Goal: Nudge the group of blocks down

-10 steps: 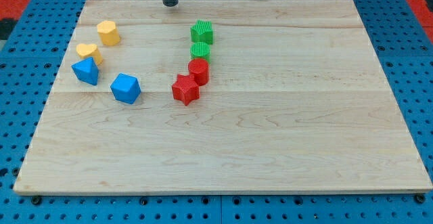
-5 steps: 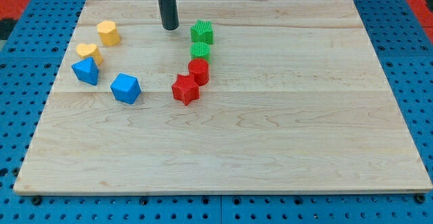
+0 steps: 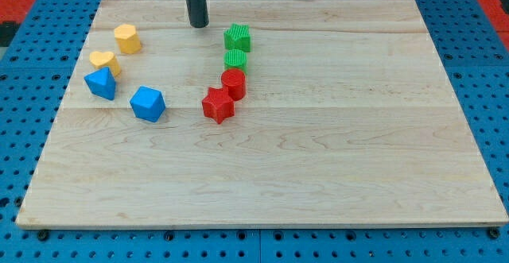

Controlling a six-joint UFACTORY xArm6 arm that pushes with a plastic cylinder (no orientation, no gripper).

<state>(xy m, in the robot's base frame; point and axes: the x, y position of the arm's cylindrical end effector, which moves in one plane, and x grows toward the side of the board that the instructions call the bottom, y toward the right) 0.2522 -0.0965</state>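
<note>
Step in hand, by my read: approach/positioning, no push begun. Nothing was in contact w/ the rod.

L to R across the desk [image 3: 334, 175]:
- Yellow pair at the view's left: yellow heart block [image 3: 104, 60] low-left of yellow hexagonal block [image 3: 126, 38], close but apart.
- Blue pair below them: blue block [image 3: 100, 83] (shape unclear, wedge-like) just under the heart, looked touching or nearly so; blue cube further right and lower, apart.
- Rod's tip [image 3: 197, 25] sat near the view's top, between the yellow hexagon and the green column, level w/ or slightly above the top green block. Clear of every block.
- Column right of tip, top to bottom: green star block [image 3: 237, 37], green round block [image 3: 236, 59], red round block [image 3: 233, 83], red star block [image 3: 217, 105]. Each appeared to touch its neighbour; the red star offset to the view's left.

Which "group" the task means: can't say for sure. The green/red column is the tight cluster and the nearest to the tip, so prob. that one.

End effector: plain rod, no jaws, so nothing to spread or press together; it held nothing, touched only the desk, if that.

Next move, judged: shift the tip right to sit above the green star, then draw toward the view's bottom. The column is crooked at the red star, so a push from the top may buckle it sideways rather than move it as one.
</note>
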